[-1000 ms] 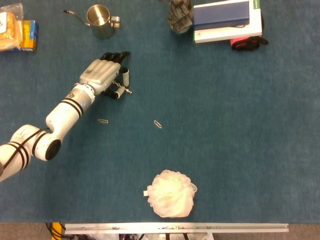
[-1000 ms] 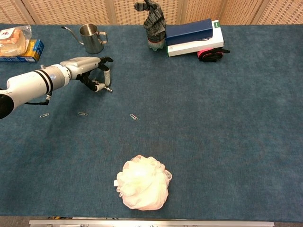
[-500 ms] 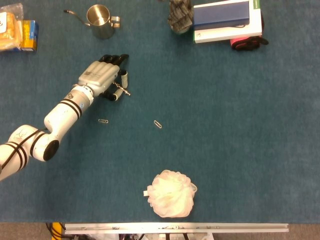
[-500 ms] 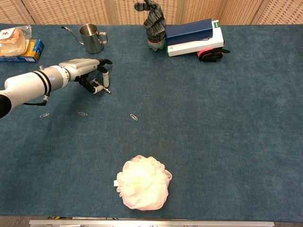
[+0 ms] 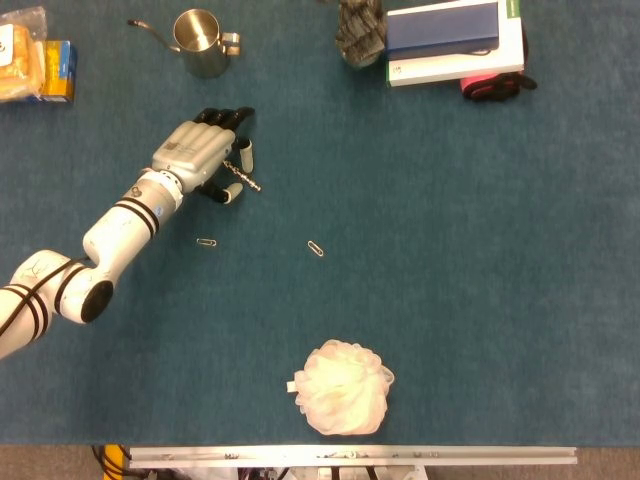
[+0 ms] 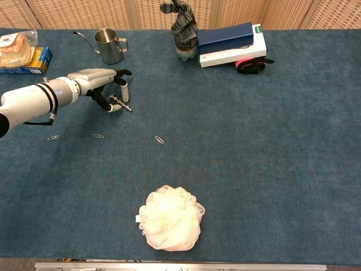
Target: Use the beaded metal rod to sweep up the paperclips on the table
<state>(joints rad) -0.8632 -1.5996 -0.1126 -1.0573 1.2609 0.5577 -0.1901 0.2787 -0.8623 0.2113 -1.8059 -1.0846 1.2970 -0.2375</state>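
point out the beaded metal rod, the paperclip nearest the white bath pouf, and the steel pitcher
beaded metal rod (image 5: 243,178), head view, mid shaft
small silver paperclip (image 5: 316,248), head view, centre
steel gooseneck pitcher (image 6: 109,46), chest view, side wall

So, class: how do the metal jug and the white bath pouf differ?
The metal jug is shiny, hard and upright at the table's far edge; the white bath pouf is soft, ruffled and sits near the front edge. The jug has a handle and thin spout; the pouf is a rounded ball. Both rest untouched on the blue table.
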